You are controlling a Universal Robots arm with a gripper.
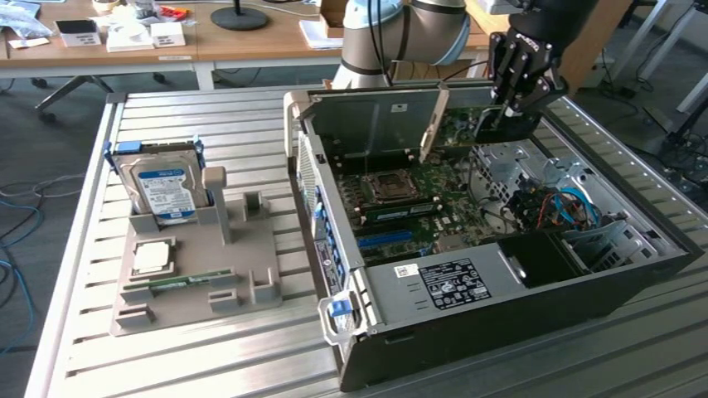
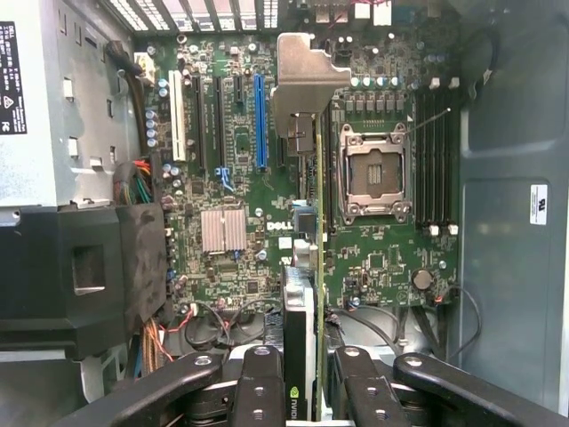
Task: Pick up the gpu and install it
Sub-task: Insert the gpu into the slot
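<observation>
My gripper [image 1: 509, 106] is shut on the gpu [image 1: 463, 126], a green card with a pale metal end bracket, and holds it above the open computer case [image 1: 487, 307]. In the wrist view the gpu [image 2: 316, 258] shows edge-on between my black fingers [image 2: 262, 382]. Its black cooler faces one side and its bracket points toward the case's rear wall. The card hangs over the motherboard [image 2: 231, 178], between the blue slot [image 2: 259, 120] and the empty CPU socket [image 2: 377, 173], not touching the board.
A grey holder [image 1: 188, 274] at the exterior view's left carries a silver hard drive with a blue label [image 1: 164, 186], a CPU [image 1: 152, 255] and a narrow memory stick [image 1: 188, 282]. Cables [image 1: 559, 207] and a black drive cage [image 2: 80, 267] crowd the case interior.
</observation>
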